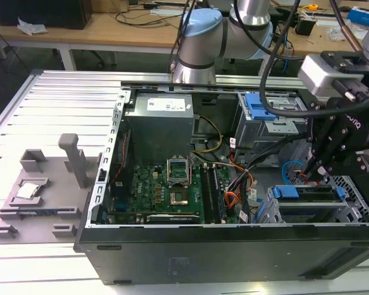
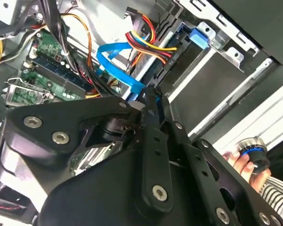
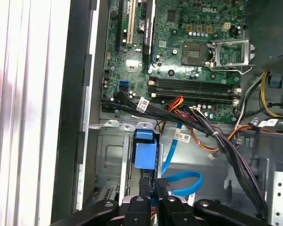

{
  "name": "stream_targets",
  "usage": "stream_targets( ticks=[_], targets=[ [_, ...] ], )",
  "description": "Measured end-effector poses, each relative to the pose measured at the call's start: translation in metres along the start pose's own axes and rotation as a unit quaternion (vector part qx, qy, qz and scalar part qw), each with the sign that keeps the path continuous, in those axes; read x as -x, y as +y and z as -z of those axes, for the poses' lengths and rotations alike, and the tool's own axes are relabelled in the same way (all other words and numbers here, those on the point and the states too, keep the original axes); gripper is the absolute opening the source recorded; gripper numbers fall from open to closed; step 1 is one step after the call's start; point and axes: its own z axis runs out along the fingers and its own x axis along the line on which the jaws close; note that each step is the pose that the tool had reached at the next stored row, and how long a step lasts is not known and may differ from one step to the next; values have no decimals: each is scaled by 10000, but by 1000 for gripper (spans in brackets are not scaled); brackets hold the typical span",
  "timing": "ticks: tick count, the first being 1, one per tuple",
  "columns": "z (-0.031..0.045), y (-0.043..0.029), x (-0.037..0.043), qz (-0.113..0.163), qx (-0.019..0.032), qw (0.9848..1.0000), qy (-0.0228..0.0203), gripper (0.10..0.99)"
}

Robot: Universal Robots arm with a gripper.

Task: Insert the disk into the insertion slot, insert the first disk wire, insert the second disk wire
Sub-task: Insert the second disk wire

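One black jointed pincer [image 1: 318, 171] hangs over the perforated silver insertion slot [image 1: 357, 206], the blue-framed disk [image 1: 310, 193] seated just below its tips. In both wrist views its narrow fingers [image 2: 151, 101] pinch a blue ribbon wire [image 3: 179, 183].

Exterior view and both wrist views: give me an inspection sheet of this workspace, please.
Surface: ribbed metal table, with an open computer case lying on it.
Job's things: the disk appears seated in the insertion slot, blue carrier ends showing.
Clutter: grey fixture tray beside the case, on the exterior view's left.
Grippers: hand low over the insertion slot, at the end of a blue cable.
Cables: blue cable looped by the slot; black wire bundle runs past the motherboard.
Surroundings: wooden bench behind; a person's striped sleeve near the case.
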Motion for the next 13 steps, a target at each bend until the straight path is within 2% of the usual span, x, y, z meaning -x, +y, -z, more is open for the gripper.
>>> stream_targets(
  ticks=[6, 8, 13],
  targets=[
    [-113, -64, -2, -1, 5, 10000, 0, 165],
    [-175, -85, -2, -1, 7, 10000, 0, 165],
    [-203, -108, -3, -1, 7, 10000, 2, 165]
  ],
)
